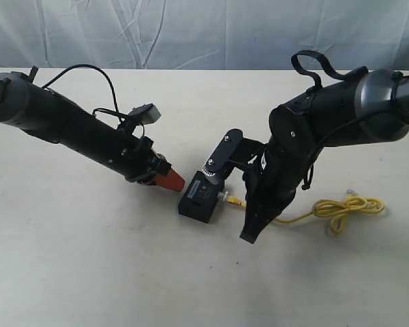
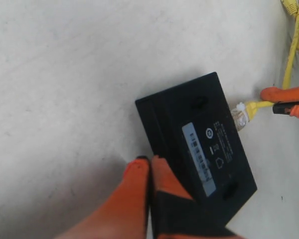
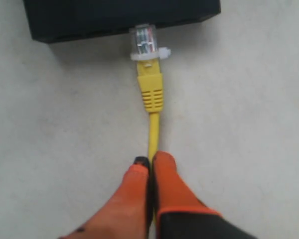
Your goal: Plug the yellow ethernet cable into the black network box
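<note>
Grips the thin bright-yellow ethernet cable (image 3: 152,94) in the closed right pincer (image 3: 150,162), its clear plug (image 3: 145,42) just ahead of the tips, apparently only partly inside the flat black plastic network box (image 3: 114,15). Braces the box with the closed, empty left pincer (image 2: 148,162); probably needs a final push.

Looks like a lab test bench I'm driving here; plain pale table (image 1: 88,272); crumpled white sheet (image 1: 191,34) hung behind as backdrop

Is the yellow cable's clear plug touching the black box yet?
Touching. The right wrist view shows the clear plug of the yellow ethernet cable meeting the side wall of the black network box, with no gap between them.
</note>
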{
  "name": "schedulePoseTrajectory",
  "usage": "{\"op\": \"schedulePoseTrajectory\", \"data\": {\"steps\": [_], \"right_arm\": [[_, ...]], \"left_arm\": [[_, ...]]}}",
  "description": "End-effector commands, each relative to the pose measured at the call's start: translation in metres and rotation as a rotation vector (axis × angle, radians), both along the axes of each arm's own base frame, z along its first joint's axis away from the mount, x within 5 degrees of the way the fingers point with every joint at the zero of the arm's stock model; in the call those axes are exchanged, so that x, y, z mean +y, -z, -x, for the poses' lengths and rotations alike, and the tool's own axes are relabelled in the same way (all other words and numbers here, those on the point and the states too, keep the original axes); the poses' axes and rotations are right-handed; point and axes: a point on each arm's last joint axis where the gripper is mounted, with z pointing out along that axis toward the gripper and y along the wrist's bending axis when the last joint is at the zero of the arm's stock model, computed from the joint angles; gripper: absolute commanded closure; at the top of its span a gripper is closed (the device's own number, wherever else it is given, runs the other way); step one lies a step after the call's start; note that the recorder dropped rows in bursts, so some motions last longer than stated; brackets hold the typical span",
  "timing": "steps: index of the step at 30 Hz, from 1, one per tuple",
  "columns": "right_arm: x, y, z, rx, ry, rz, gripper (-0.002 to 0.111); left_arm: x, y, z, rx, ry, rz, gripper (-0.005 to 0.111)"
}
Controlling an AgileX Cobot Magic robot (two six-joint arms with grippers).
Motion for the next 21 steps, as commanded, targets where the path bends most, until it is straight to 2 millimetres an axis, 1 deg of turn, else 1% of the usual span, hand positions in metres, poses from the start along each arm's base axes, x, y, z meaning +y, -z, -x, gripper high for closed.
{"op": "schedulePoseTrajectory", "data": {"steps": [1,8,12,17,19,21], "right_arm": [[0.000,-0.002,0.000,-0.003,-0.001,0.001,0.109],[-0.003,-0.002,0.001,0.001,-0.022,0.031,0.109],[-0.003,-0.010,-0.001,0.040,-0.028,0.076,0.109],[0.004,-0.023,-0.006,0.045,-0.022,0.093,0.109],[0.012,-0.023,0.000,0.022,-0.062,0.129,0.109],[0.014,-0.020,0.000,-0.022,-0.065,0.188,0.109]], "left_arm": [[-0.002,-0.002,0.000,-0.002,0.004,0.011,0.107],[-0.002,-0.002,0.000,-0.002,0.004,0.011,0.107],[-0.002,-0.002,0.000,-0.002,0.004,0.011,0.107],[-0.002,-0.002,0.000,-0.002,0.004,0.011,0.107],[-0.002,-0.002,0.000,-0.002,0.004,0.011,0.107],[-0.002,-0.002,0.000,-0.002,0.004,0.011,0.107]]}}
